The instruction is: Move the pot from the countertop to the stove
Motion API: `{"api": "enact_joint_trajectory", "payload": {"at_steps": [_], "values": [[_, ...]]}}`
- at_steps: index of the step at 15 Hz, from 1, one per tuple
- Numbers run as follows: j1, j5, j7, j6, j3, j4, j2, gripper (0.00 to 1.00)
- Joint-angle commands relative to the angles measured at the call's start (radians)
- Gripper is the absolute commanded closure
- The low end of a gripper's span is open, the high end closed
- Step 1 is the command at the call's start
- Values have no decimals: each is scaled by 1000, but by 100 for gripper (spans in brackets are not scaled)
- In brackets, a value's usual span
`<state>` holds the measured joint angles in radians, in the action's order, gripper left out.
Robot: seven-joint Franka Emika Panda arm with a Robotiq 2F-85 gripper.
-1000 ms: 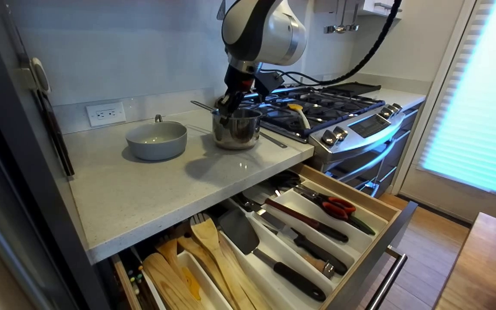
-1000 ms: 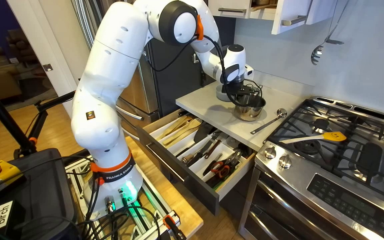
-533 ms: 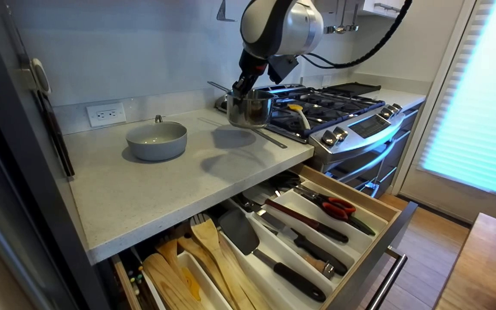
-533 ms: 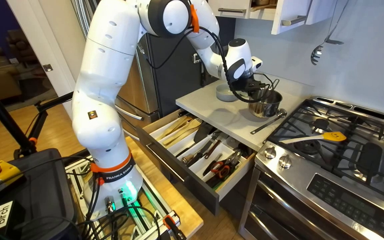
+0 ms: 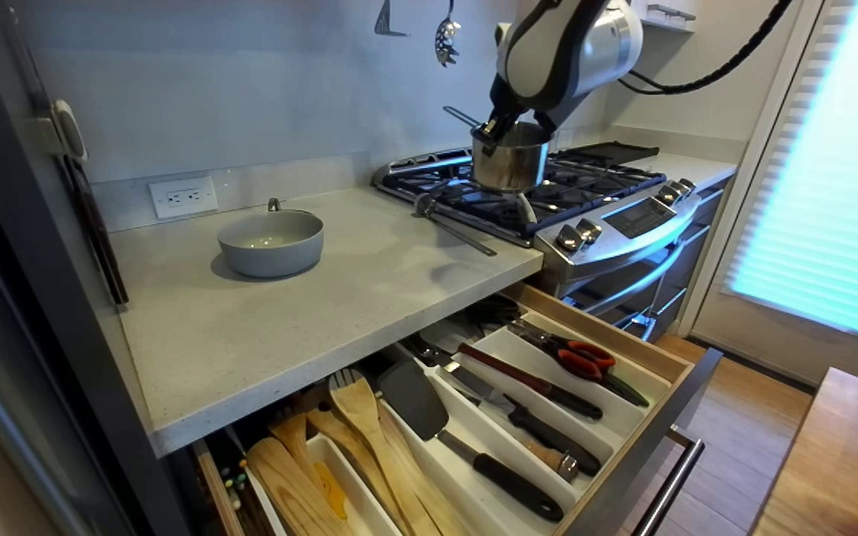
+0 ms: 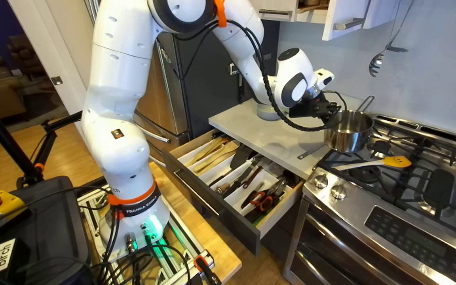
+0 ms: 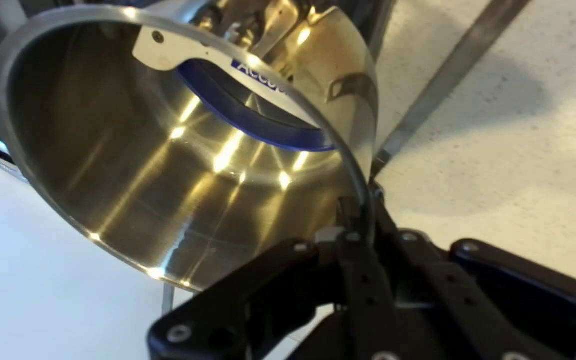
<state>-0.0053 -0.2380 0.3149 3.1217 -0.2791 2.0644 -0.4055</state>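
"Both pot (image 5: 509,168) and gripper (image 7: 366,206) are leaving the bench (image 5: 243,327) behind and arriving above the stove (image 6: 437,190)."

"How's it holding?"

"It's clamping the pot's rim, one side inside it, one outside. The pot is hanging at the stove's bench-side edge, seemingly not touching down yet."

"So carrying is nearly ending, I'd guess, and lowering is coming next?"

"Probably, though a spatula (image 6: 397,162) is lying on the stove, possibly getting in the way."

"And around it?"

"On the bench, a spoon (image 5: 462,234) is lying beside the stove, a grey bowl (image 5: 271,257) is sitting well apart. Farther off, a blind (image 5: 824,201) is glowing."
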Motion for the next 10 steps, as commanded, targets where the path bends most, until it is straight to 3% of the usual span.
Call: {"api": "enact_joint_trajectory", "payload": {"at_steps": [1,3,6,10], "values": [[143,-52,-100,60,-231,81,58,98],[192,-41,-127,70,-325,101,48,98],[133,1,-122,64,-298,118,45,98],[-3,2,-122,46,-224,61,35,98]]}}
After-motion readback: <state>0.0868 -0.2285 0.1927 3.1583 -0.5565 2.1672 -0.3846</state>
